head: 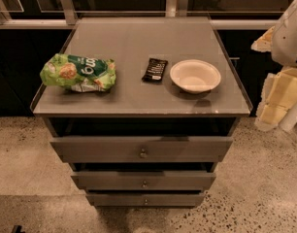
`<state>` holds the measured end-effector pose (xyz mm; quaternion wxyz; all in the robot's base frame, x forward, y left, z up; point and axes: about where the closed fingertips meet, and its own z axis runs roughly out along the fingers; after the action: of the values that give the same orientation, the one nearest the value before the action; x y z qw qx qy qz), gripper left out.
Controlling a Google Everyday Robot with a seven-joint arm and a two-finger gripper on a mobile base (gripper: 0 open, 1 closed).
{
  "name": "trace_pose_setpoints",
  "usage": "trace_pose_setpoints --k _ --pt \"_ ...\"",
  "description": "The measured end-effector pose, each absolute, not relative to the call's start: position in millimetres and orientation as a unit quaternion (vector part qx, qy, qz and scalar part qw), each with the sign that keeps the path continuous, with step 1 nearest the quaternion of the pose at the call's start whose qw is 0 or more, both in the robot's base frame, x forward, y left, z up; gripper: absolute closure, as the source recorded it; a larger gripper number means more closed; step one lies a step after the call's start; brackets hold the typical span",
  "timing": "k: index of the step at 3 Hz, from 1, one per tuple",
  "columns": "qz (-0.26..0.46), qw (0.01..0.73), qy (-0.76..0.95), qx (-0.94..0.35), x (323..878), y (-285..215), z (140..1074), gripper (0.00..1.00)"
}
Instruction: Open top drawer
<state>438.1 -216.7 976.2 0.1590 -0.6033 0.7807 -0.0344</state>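
Note:
The grey cabinet point(56, 106) stands in the middle of the camera view with three grey drawer fronts. The top drawer point(100, 149) is the widest, with a small round metal knob point(143, 153) at its centre. Its front stands a little forward of the cabinet top, with a dark gap above it. My arm is at the right edge, and the gripper point(279, 98) hangs beside the cabinet's right side, well apart from the knob and higher than the cabinet top.
On the cabinet top lie a green chip bag point(78, 73) at the left, a small black packet point(154, 69) in the middle and a white bowl point(195, 75) at the right. Two narrower drawers point(114, 180) sit below. The speckled floor point(265, 188) surrounds the cabinet.

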Motion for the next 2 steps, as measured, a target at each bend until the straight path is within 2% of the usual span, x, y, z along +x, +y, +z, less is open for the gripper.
trace_pose_setpoints --k 2 --pt "-0.048 0.175 0.777 -0.603 433.1 -214.6 972.2 0.0"
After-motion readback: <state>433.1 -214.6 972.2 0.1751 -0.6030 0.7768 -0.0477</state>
